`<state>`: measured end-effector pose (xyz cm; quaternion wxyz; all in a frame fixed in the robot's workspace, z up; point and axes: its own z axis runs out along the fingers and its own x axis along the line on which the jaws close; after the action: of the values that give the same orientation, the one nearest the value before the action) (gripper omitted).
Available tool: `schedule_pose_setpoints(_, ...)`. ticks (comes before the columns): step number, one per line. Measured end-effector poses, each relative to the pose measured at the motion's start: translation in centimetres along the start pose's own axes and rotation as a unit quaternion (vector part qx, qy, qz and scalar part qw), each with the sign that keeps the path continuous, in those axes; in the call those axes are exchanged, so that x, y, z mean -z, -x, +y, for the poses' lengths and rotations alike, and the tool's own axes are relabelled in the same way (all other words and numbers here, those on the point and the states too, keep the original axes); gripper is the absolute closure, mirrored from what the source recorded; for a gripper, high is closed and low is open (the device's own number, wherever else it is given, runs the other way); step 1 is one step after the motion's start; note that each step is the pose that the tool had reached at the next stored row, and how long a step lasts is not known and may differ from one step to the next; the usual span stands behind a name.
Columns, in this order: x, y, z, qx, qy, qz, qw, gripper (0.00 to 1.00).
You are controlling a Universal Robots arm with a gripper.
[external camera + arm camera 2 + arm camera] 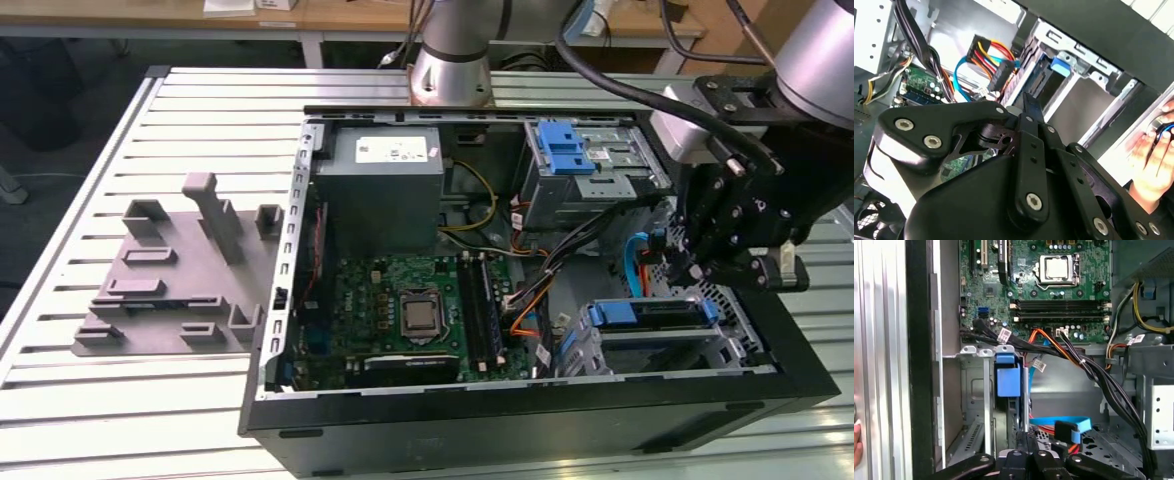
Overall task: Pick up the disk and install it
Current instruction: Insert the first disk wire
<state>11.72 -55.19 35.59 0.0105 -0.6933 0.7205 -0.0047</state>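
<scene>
Inside the case (534, 425), we see the disk (647, 314) sitting in its bay (742, 338); the gripper (694, 268) hovers just above, jaws together.

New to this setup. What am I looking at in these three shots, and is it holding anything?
A robot arm with a black pincer hangs over an open computer case on a slatted metal table. The exterior view looks down on it all; both wrist views ride on the arm and look into the case. A grey moulded fixture lies beside the case. The blue-framed disk appears to sit in the drive cage just under the pincer; it is not gripped.
</scene>
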Motion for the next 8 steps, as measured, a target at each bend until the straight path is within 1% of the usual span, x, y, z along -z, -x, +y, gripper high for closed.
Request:
schedule_pose_setpoints(4,0.17,0.51,-0.12,0.0,-0.0015,0.0,1.0,0.89)
schedule_pose_setpoints(8,0.67,1.04,-0.18,-0.001,-0.0052,-0.0002,1.0,0.89)
